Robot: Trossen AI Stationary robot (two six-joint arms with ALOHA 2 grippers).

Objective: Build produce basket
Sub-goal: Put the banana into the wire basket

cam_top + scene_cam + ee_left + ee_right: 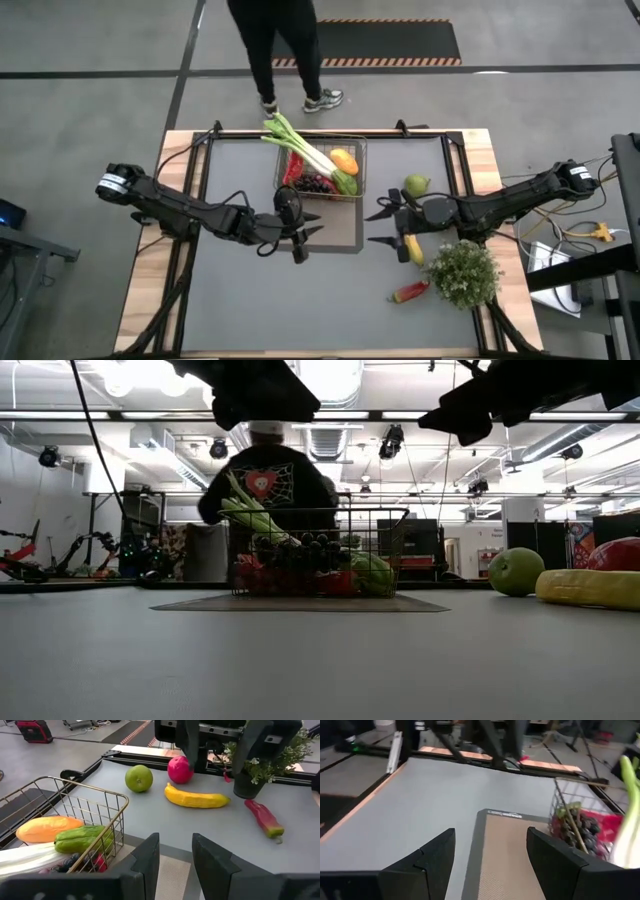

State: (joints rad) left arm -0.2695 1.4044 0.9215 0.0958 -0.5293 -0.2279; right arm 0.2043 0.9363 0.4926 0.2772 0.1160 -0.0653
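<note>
Near the far edge of the counter (240,300), about midway along it, the basket (352,146) sat on the far part of a dark mat (345,235). It held a pale-green leek (300,146) that jutted out over its far left corner, an orange-yellow piece (345,158), a green vegetable (345,182), dark grapes (318,184) and something red (292,168).

Outside the basket, toward the right edge of the counter, lay more produce: a green pear (416,185) beyond the right arm, a yellow banana (412,249) just beside and partly under that arm's wrist, and a red piece with a green end (411,292) nearer the front edge, close to a leafy potted plant (464,272). The left wrist view also showed a red apple (180,769) just beyond the banana, beside the pear.

Just in front of the basket, the left claw (303,243) hovered over the mat, its fingers (146,862) a little apart and holding nothing. The right claw (379,227) hovered at the mat's right edge, pointing toward the left one, its fingers (431,862) spread wide and empty.

Beyond the far edge of the counter, a person (280,45) in dark clothes stood on the floor.
</note>
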